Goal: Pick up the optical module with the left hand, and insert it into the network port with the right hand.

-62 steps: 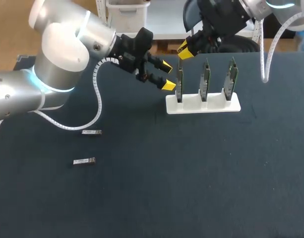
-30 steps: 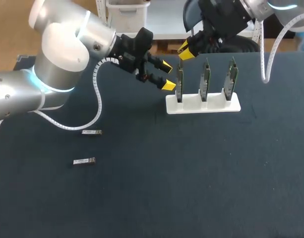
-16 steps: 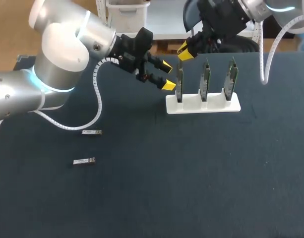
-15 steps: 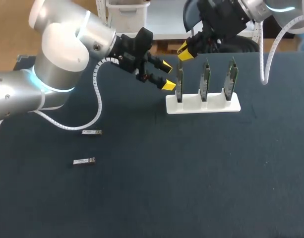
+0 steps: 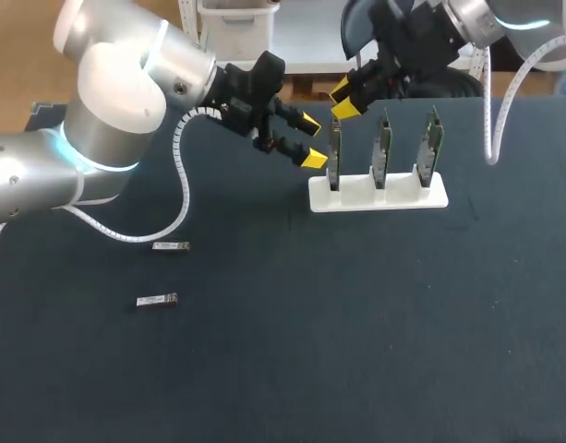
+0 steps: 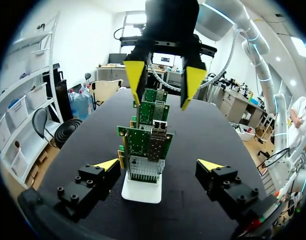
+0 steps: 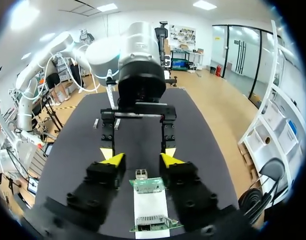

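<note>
Modules [image 5: 170, 246] [image 5: 157, 300]: 2, apparently alike, on table [image 5: 356, 323] | boards [image 5: 334, 152] [image 5: 382, 148] [image 5: 431, 143]: 3, one stand [image 5: 378, 196]

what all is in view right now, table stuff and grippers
table: one, dark, under everything
stand: one, white, far middle of the table
circuit boards: three, green, upright in a row in the stand
optical modules: two, silvery, lying flat and apart on the table's left part
left gripper: one, yellow tips, open, beside the leftmost board
right gripper: one, yellow tips, open, over the leftmost board
</note>
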`<state>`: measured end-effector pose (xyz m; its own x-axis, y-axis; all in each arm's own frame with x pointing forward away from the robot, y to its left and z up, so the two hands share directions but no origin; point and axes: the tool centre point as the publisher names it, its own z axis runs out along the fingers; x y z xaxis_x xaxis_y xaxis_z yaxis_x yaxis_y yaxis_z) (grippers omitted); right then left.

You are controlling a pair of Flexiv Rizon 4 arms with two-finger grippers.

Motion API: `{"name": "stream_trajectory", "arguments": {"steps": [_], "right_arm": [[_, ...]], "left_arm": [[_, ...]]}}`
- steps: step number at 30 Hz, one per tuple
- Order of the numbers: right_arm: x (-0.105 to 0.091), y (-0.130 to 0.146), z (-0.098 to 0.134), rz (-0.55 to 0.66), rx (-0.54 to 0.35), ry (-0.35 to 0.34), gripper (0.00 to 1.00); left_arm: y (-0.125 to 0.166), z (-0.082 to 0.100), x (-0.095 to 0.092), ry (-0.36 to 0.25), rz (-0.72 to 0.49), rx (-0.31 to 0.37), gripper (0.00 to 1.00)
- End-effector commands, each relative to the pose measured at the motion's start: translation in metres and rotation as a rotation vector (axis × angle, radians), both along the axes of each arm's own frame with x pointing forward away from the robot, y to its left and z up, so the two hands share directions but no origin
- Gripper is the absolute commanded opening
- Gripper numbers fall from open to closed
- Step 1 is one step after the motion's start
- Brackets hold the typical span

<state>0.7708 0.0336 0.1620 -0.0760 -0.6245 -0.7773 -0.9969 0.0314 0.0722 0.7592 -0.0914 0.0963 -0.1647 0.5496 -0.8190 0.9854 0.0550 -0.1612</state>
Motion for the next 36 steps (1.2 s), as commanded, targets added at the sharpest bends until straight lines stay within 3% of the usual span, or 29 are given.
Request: {"name": "stream_trajectory", "arguments": {"steps": [1, 6, 7, 8, 9, 36], "right_arm": [[-0.002, -0.006, 0.005, 0.002, 0.029, 0.002, 1.00], [-0.001, -0.008, 0.010, 0.008, 0.068, 0.018, 1.00], [-0.001, -0.008, 0.010, 0.007, 0.069, 0.018, 0.85], [0.000, -0.009, 0.010, 0.005, 0.070, 0.019, 0.22], [0.000, -0.009, 0.010, 0.004, 0.071, 0.020, 0.00], [0.004, 0.004, -0.008, 0.030, 0.031, 0.050, 0.00]], "left_arm": [[-0.001, 0.000, 0.001, 0.001, 0.000, 0.002, 1.00], [-0.001, 0.000, 0.001, 0.001, 0.000, 0.002, 1.00], [-0.001, 0.000, 0.001, 0.001, 0.000, 0.002, 1.00], [-0.001, 0.000, 0.001, 0.001, 0.000, 0.002, 1.00], [-0.001, 0.000, 0.001, 0.001, 0.000, 0.002, 1.00], [-0.001, 0.000, 0.001, 0.001, 0.000, 0.002, 1.00]]}}
